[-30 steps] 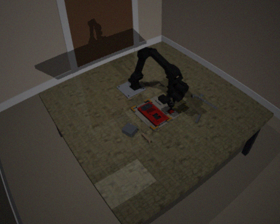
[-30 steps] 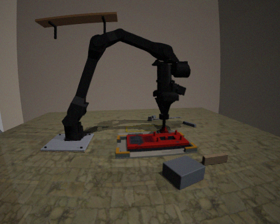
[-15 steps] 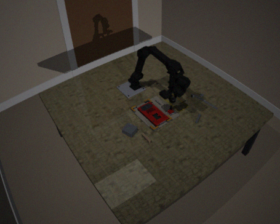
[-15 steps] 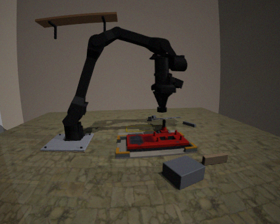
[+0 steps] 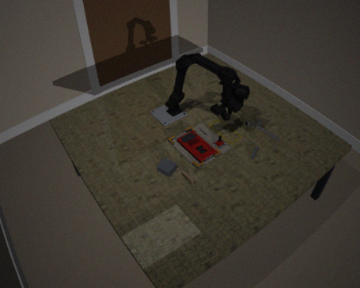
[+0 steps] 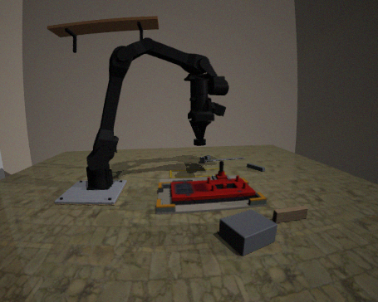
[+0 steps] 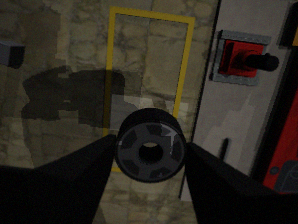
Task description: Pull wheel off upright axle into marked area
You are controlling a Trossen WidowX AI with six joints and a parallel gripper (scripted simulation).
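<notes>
The claw (image 7: 149,150) is clamped on the wheel (image 7: 149,152). Its two dark fingers press on the wheel's left and right sides. The wheel is round and dark, like a small rubber tire, with a grey hub, dark cut-outs around it, and a round hole in the middle.

In the side view the wheel (image 6: 199,142) hangs in the air under the pointed claw, high above the bench (image 6: 112,257). It is off the axle (image 6: 221,167). The axle is a short dark peg that stands up from a small red block.

From the wrist view, the wheel sits over the bottom part of the marked area (image 7: 150,65). The marked area is a tall box drawn with thin yellow lines on the bench. The axle (image 7: 260,62) is off to the right, on a flat pale grey plate (image 7: 220,120).

The bench top looks like patchy stone, brown and green, a bit shiny. Next to the plate lies a flat red tray (image 6: 213,190) with bumps and square holes. It sits on a pale base with orange corners.

A plain grey box (image 6: 247,231) sits near the front. A small wooden block (image 6: 290,214) lies just beside it. The black arm (image 6: 112,104) stands on a flat grey square foot (image 6: 91,192)
</notes>
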